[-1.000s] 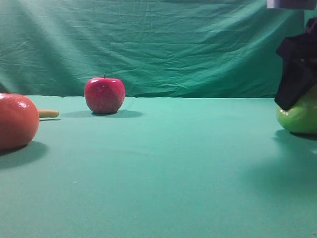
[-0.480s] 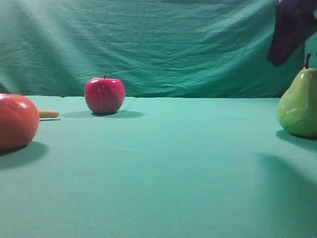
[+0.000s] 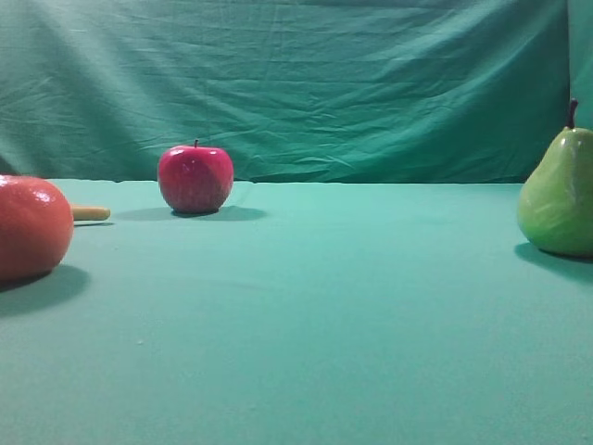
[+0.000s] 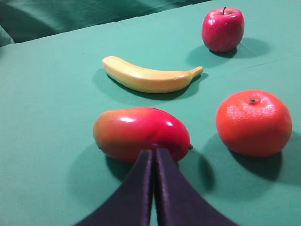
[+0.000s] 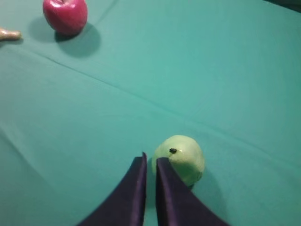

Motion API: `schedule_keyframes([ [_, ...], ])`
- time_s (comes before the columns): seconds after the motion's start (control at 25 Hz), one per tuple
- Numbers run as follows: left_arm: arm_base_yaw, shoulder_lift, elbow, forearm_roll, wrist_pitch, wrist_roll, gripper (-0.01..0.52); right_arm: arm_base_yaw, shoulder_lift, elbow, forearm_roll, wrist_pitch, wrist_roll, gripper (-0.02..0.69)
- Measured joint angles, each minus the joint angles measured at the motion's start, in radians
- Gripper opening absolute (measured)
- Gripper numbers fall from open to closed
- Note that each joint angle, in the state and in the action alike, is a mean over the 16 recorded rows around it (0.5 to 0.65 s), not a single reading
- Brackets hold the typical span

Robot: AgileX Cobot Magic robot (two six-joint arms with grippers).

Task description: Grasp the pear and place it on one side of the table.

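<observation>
I see the pear (image 3: 558, 197) standing upright on the table (image 3: 306, 315) at the far right edge of the exterior high view, stem up, partly cut off by the frame. Nothing is touching it there, and no arm shows in that view.

From the right wrist camera I'm looking down on the pear (image 5: 180, 158), stem dot on top. The right gripper (image 5: 150, 162) hangs above it with its 2 dark fingers (image 5: 136, 188) drawn nearly together, only a thin slit between them, nothing clamped. The tips sit just left of the pear in the picture; I can't tell how far above it they are.

The left gripper (image 4: 154, 153) in the left wrist view has its 2 fingers pressed together, holding nothing. Its tips overlap the near edge of a red-yellow mango (image 4: 141, 133) in the picture; I can't tell if they touch it.

Other items on the cloth: a red apple (image 3: 195, 178) toward the back left, a banana (image 4: 150, 77) lying between apple and mango, and an orange round fruit (image 4: 254, 122) right of the mango, also seen at the left edge of the exterior view (image 3: 32, 227). The wrinkled green backdrop (image 3: 296, 83) hangs behind.
</observation>
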Motion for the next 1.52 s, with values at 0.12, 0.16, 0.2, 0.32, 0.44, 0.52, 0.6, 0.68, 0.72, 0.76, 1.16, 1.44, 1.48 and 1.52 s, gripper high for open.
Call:
schedule_keyframes([
  [0.12, 0.000, 0.000, 0.000, 0.000, 0.000, 0.000, 0.000, 0.000, -0.122, 0.020, 0.000, 0.046, 0.024, 0.015],
  [0.16, 0.000, 0.000, 0.000, 0.000, 0.000, 0.000, 0.000, 0.000, -0.160, 0.027, 0.000, 0.059, 0.031, 0.008],
  [0.2, 0.000, 0.000, 0.000, 0.000, 0.000, 0.000, 0.000, 0.000, -0.195, 0.034, 0.000, 0.071, 0.038, 0.003],
  [0.32, 0.000, 0.000, 0.000, 0.000, 0.000, 0.000, 0.000, 0.000, -0.288, 0.055, 0.000, 0.098, 0.054, 0.000],
  [0.44, 0.000, 0.000, 0.000, 0.000, 0.000, 0.000, 0.000, 0.000, -0.357, 0.077, -0.002, 0.111, 0.065, 0.000],
  [0.52, 0.000, 0.000, 0.000, 0.000, 0.000, 0.000, 0.000, 0.000, -0.389, 0.092, -0.006, 0.113, 0.070, 0.000],
  [0.6, 0.000, 0.000, 0.000, 0.000, 0.000, 0.000, 0.000, 0.000, -0.413, 0.110, -0.014, 0.105, 0.072, 0.000],
  [0.68, 0.000, 0.000, 0.000, 0.000, 0.000, 0.000, 0.000, -0.003, -0.433, 0.133, -0.024, 0.087, 0.075, 0.000],
  [0.72, 0.000, 0.000, 0.000, 0.000, 0.000, 0.000, 0.000, -0.005, -0.443, 0.148, -0.030, 0.074, 0.075, 0.000],
  [0.76, 0.000, 0.000, 0.000, 0.000, 0.000, 0.000, 0.000, -0.010, -0.453, 0.166, -0.036, 0.057, 0.076, 0.000],
  [1.16, 0.000, 0.000, 0.000, 0.000, 0.000, 0.000, 0.000, -0.113, -0.632, 0.475, -0.093, -0.200, 0.085, 0.000],
  [1.44, 0.000, 0.000, 0.000, 0.000, 0.000, 0.000, 0.000, -0.194, -0.773, 0.707, -0.106, -0.328, 0.103, 0.000],
  [1.48, 0.000, 0.000, 0.000, 0.000, 0.000, 0.000, 0.000, -0.201, -0.786, 0.730, -0.107, -0.338, 0.105, 0.000],
  [1.52, 0.000, 0.000, 0.000, 0.000, 0.000, 0.000, 0.000, -0.207, -0.797, 0.751, -0.109, -0.346, 0.108, 0.000],
])
